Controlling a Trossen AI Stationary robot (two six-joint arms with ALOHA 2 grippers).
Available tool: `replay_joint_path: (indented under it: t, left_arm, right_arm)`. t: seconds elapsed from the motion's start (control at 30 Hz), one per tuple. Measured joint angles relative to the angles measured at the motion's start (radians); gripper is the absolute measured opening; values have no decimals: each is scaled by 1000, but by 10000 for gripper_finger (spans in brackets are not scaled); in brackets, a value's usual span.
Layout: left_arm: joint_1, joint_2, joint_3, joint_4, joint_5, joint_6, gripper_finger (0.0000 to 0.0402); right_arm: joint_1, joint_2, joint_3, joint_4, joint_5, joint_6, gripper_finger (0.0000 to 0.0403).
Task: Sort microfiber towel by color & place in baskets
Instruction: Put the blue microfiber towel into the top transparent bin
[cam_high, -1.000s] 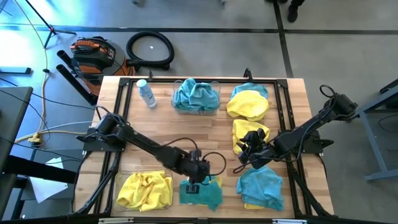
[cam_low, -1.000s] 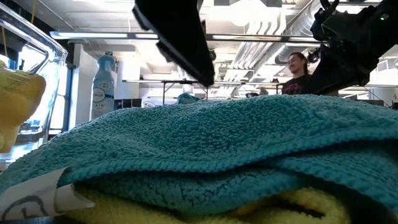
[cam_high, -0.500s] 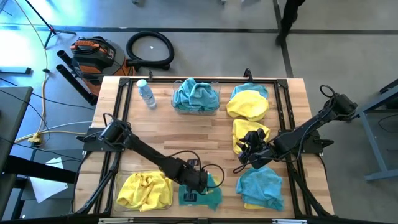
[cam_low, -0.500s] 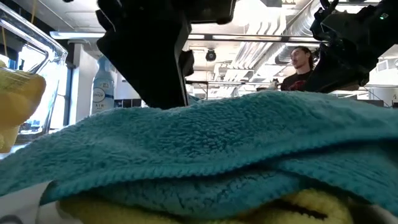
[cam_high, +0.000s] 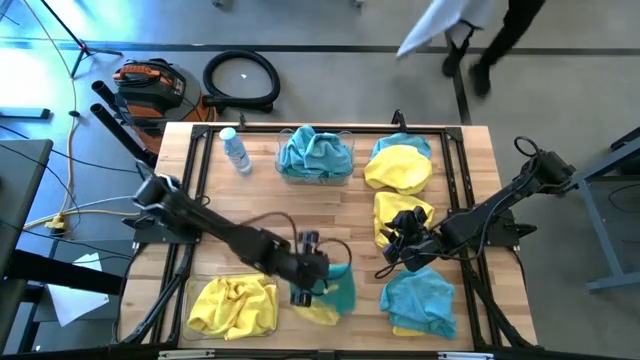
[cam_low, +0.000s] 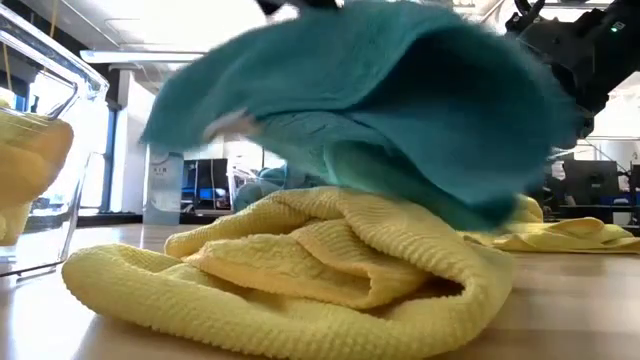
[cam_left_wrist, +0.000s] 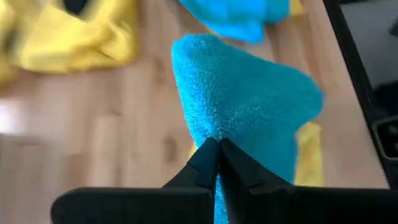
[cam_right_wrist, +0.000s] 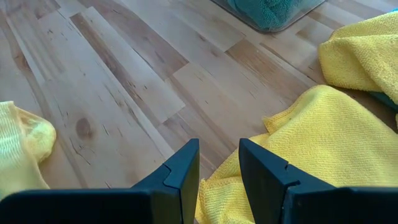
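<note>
The left gripper (cam_left_wrist: 214, 149) has clenched on the teal towel (cam_high: 340, 285) and lifted it off the yellow towel (cam_low: 300, 265), ready for the teal basket (cam_high: 315, 155), while the right gripper (cam_right_wrist: 217, 162) waits open.

Wooden slat table (cam_high: 300, 205); air freshener can (cam_high: 235, 152) upright at far left; far basket (cam_high: 315, 156) holds teal towels; near-left basket (cam_high: 232, 306) holds yellow towels; yellow-over-teal heap (cam_high: 400, 165) far right; yellow towel (cam_high: 398, 215) mid-right; teal stack (cam_high: 420, 302) near right; loose yellow towel (cam_low: 300, 265) near centre edge.
</note>
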Motion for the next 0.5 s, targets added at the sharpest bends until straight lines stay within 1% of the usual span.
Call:
replay_joint_path:
  t: [0.1, 0.23, 0.37, 0.43, 0.5]
  left_arm:
    - [13, -75, 0, -12, -74, 61, 1]
    - [60, -167, 0, -50, -149, 127, 0]
    - [144, -259, 0, -112, -214, 174, 0]
    - [197, -300, 0, -148, -250, 184, 0]
    - [264, -337, 0, -175, -262, 196, 0]
  right_arm:
    - [0, 0, 0, 0, 0, 0, 110]
    - [0, 0, 0, 0, 0, 0, 110]
    - [0, 0, 0, -2, 1, 0, 110]
    - [0, 0, 0, -4, 1, 0, 110]
    - [0, 0, 0, -5, 1, 0, 110]
